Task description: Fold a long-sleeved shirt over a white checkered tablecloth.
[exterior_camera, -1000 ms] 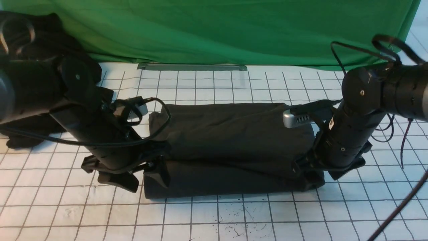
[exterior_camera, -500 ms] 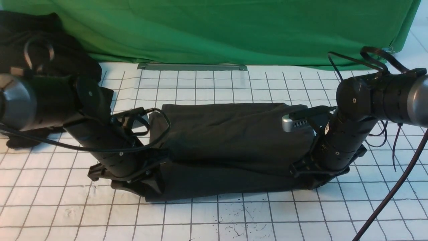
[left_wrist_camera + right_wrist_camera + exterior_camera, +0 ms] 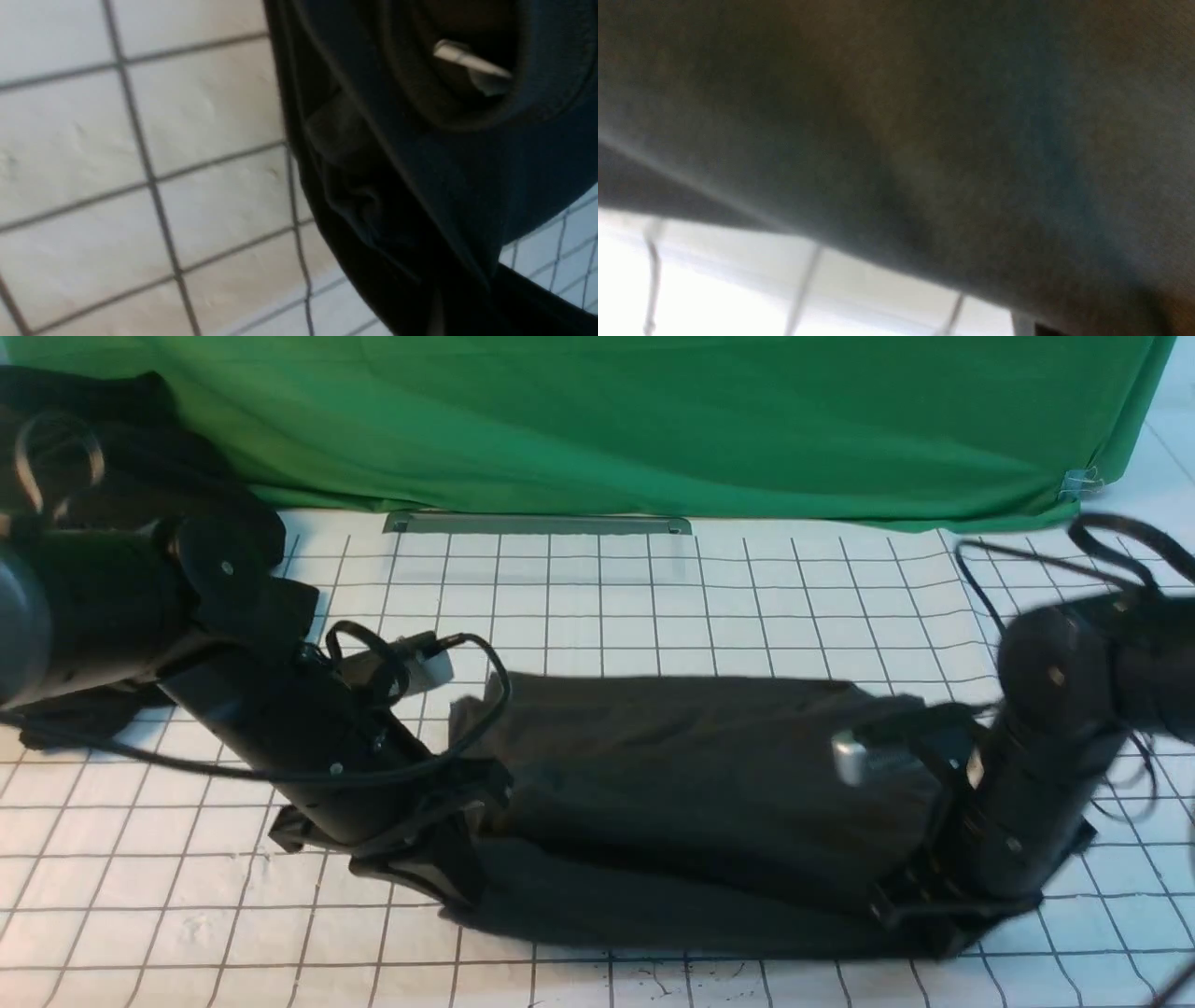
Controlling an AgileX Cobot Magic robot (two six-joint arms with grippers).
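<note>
The long-sleeved shirt (image 3: 691, 775) is a dark charcoal band folded lengthwise, lying across the white checkered tablecloth (image 3: 597, 607). My left gripper (image 3: 448, 887) is shut on its left end, near the front. My right gripper (image 3: 920, 919) is at the right end, closed into the cloth and blurred by motion. In the left wrist view the shirt (image 3: 420, 186) hangs in folds with the round neck and its pale label (image 3: 472, 65) showing over the grid cloth (image 3: 93, 163). Shirt fabric (image 3: 924, 116) fills most of the right wrist view, hiding the fingers.
Green fabric (image 3: 597, 420) hangs along the back. A deep-black garment (image 3: 112, 448) is heaped at the far left behind my left arm. A grey metal strip (image 3: 537, 523) lies at the backdrop's foot. Loose cables (image 3: 1102, 551) loop off my right arm.
Both grippers closed on the shirt's ends. Both arms then pulled the folded shirt toward the front edge and a little to the right.
</note>
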